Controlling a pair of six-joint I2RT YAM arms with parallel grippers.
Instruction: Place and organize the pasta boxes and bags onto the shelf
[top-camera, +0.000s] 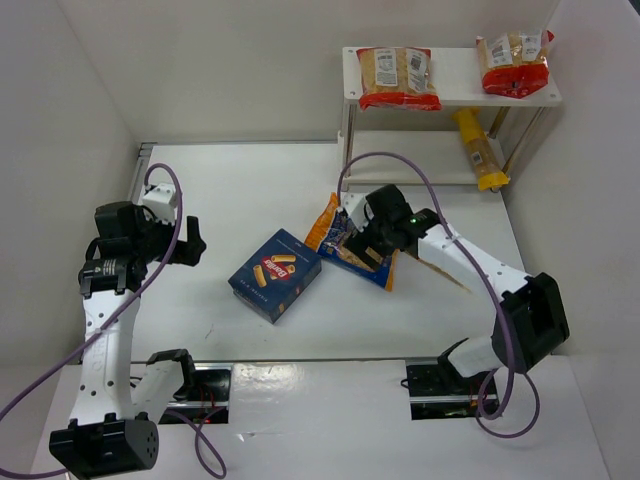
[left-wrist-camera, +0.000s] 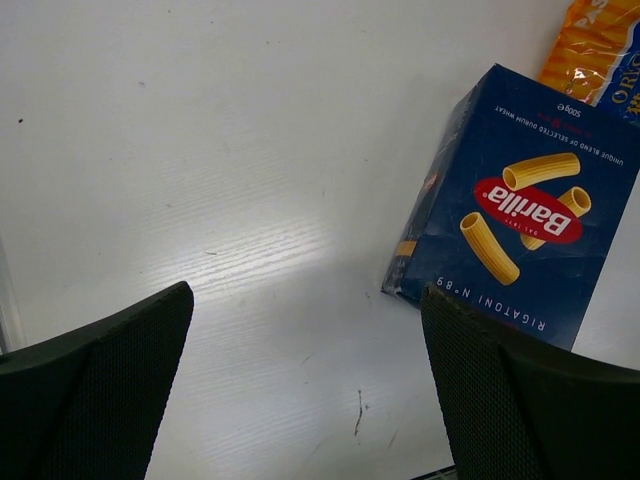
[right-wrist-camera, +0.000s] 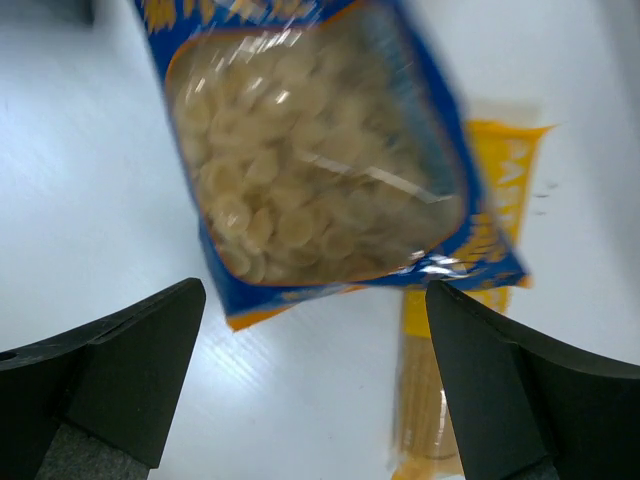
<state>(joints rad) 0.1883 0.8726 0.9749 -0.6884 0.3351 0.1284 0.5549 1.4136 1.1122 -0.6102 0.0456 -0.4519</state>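
The left end effector is released, its fingers spread over the bare surface, and the blue box lies flat at its 3 o'clock. The right end effector is also spread wide and grasps nothing. It hangs over the blue-trimmed bag, which overlaps a yellow bag at the box's 3 o'clock. The shelf, at the surface's 1 o'clock, carries red-trimmed bags on top and another yellow packet below.

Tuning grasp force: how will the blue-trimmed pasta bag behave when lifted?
Probably floppy: the blue-trimmed bag is thin clear film full of loose round pieces, so it should sag around a pinch. Glossy film may slip. Hard squeezing could crack pieces. The right gripper hangs open above it.
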